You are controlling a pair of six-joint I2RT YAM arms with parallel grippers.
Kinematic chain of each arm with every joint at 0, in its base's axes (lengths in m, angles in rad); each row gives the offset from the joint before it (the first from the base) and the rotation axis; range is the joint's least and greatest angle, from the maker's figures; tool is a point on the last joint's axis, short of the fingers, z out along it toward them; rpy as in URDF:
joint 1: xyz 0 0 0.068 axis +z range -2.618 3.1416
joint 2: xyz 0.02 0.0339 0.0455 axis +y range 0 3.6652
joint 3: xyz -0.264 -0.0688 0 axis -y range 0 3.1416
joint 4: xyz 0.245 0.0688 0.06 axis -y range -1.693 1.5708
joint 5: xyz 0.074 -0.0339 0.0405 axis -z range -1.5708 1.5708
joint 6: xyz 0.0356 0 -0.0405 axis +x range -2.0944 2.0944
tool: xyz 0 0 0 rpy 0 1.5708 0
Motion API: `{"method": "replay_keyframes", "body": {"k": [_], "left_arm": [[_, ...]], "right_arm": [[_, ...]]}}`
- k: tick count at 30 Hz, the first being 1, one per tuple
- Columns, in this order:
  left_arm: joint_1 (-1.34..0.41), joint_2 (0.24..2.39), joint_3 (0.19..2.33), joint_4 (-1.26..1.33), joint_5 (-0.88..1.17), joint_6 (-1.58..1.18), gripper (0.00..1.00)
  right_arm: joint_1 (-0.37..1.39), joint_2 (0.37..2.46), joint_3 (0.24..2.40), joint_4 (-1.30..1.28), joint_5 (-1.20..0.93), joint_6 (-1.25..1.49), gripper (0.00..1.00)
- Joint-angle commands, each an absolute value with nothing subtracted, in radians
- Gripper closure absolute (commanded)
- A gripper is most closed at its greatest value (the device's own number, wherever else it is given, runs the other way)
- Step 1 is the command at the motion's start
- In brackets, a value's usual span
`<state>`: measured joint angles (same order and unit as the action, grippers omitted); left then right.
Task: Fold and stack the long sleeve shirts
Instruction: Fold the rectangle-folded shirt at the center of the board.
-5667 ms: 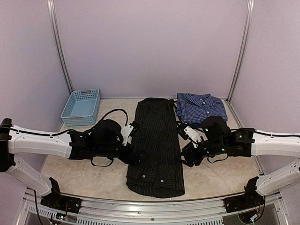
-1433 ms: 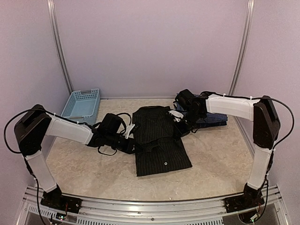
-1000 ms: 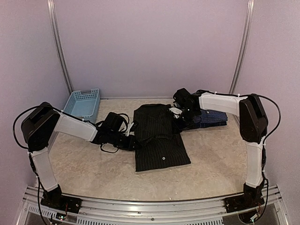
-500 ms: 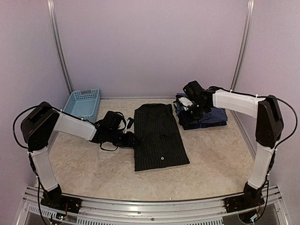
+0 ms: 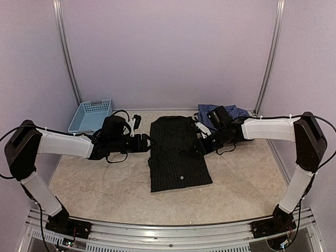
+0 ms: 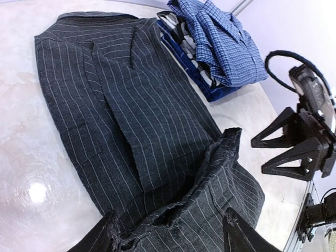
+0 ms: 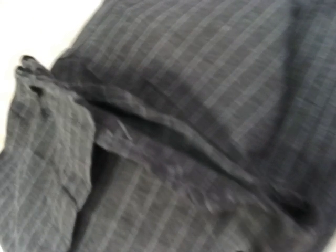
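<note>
Left wrist view: black pinstriped collared shirt (image 6: 131,126) is judged half-folded; left gripper (image 6: 170,231) is spread wide astride its rumpled edge, right gripper (image 6: 258,156) parted, empty; a regrasp is needed.

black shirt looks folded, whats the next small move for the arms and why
Probably close both pincers on the black shirt at its side edges. The left pincer is open over its left edge, the right pincer open beside its right edge, and the shirt lies folded, if bunched. That grip could carry it onto the folded blue shirt.
</note>
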<state>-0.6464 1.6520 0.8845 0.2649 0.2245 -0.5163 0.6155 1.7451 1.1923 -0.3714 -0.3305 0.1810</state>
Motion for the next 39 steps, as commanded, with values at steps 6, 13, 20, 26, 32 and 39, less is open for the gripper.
{"method": "replay_keyframes", "body": {"k": [6,13,20,26,32,39], "left_arm": [[-0.764,1.638,0.815,0.418,0.309,-0.536,0.36],[-0.775,1.816,0.876,0.481,0.339,-0.559,0.36],[-0.796,1.980,0.971,0.400,0.256,-0.539,0.36],[-0.811,1.969,0.971,0.348,0.151,-0.501,0.35],[-0.817,1.863,0.937,0.346,0.055,-0.449,0.02],[-0.838,1.624,0.833,0.308,-0.168,-0.413,0.01]], "right_arm": [[0.599,1.882,1.223,-0.225,-0.380,0.204,0.52],[0.544,1.946,1.236,-0.204,-0.332,0.189,0.52],[0.531,1.966,1.223,-0.225,-0.238,0.143,0.52],[0.531,1.852,1.161,-0.226,-0.191,0.121,0.51],[0.551,1.604,1.006,-0.178,-0.150,0.118,0.50],[0.681,1.367,0.816,-0.123,0.020,0.116,0.46]]}}
